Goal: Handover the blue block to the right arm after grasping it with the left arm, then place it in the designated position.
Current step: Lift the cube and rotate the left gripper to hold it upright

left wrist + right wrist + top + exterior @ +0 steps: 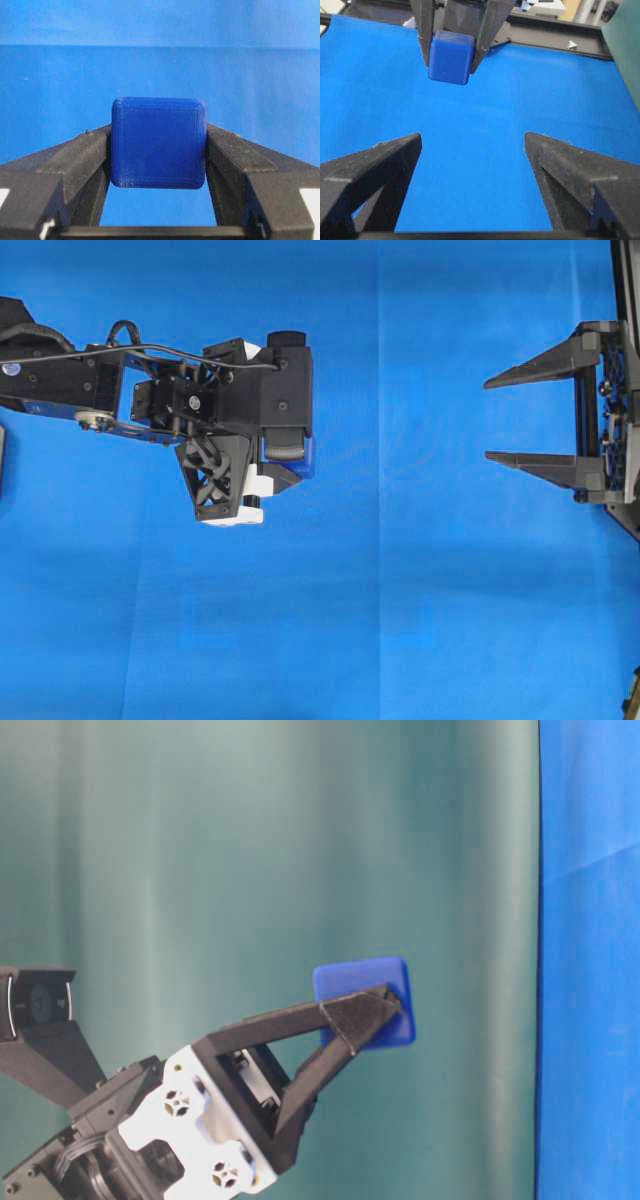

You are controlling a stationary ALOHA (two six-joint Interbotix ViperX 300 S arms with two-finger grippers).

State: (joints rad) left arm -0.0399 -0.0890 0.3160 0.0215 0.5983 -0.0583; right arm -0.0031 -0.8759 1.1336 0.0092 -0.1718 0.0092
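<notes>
item: blue block (158,142), pinched in left tool (157,150); right tool (472,165) agape, empty, well apart. risk: misaligned handover drops block onto blue cloth (400,620).

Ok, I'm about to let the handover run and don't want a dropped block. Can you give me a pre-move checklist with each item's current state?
1. blue block clamped between both fingers of the left gripper: ok.
2. Block lifted clear of the blue cloth: ok, the table-level view shows it in the air.
3. right gripper open wide enough for the block: ok, jaws stand far apart.
4. Block lined up with the right gripper's gap: cannot tell; in the right wrist view it sits left of centre.
5. Block within the right gripper's reach: not ok, a wide gap remains in the overhead view.
</notes>
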